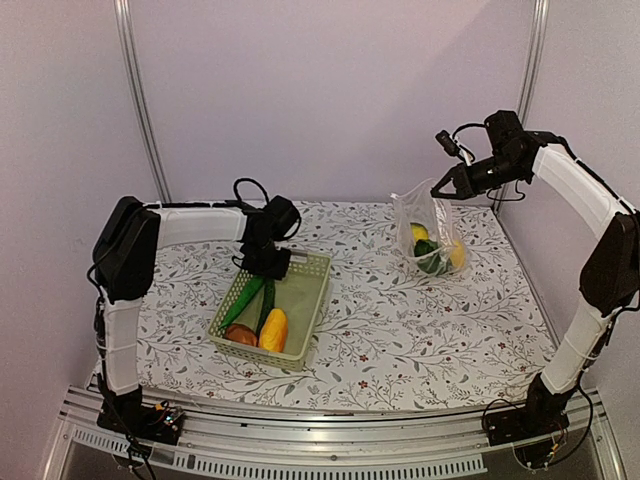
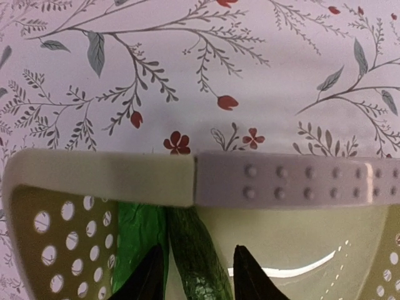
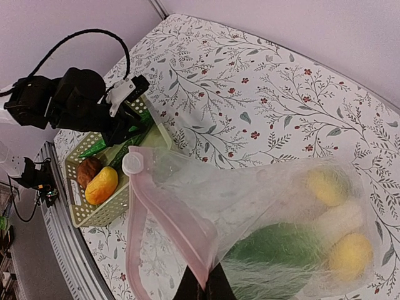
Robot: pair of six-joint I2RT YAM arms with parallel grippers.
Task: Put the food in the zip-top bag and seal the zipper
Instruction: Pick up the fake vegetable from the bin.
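Observation:
The clear zip-top bag (image 1: 432,232) hangs from my right gripper (image 1: 443,186), which is shut on its pinkish zipper (image 3: 167,211) at the mouth edge (image 3: 205,285). The mouth gapes open. Inside lie two yellow lemons (image 3: 327,185) and green and white pieces (image 3: 281,250). My left gripper (image 1: 266,262) is inside the far end of the pale green basket (image 1: 318,300). Its jaws stand open on either side of the dark green cucumber (image 2: 195,253), fingertips (image 2: 147,279) low beside it. A bright green piece (image 2: 134,244) lies to its left. The orange-yellow piece (image 1: 273,330) and the reddish-brown one (image 1: 240,335) lie at the basket's near end.
The basket rim (image 2: 100,176) crosses the left wrist view, with the flowered tablecloth (image 2: 200,75) beyond. A white slider tab (image 3: 132,164) sits at the zipper's end. Metal frame posts (image 1: 140,90) stand at the back corners.

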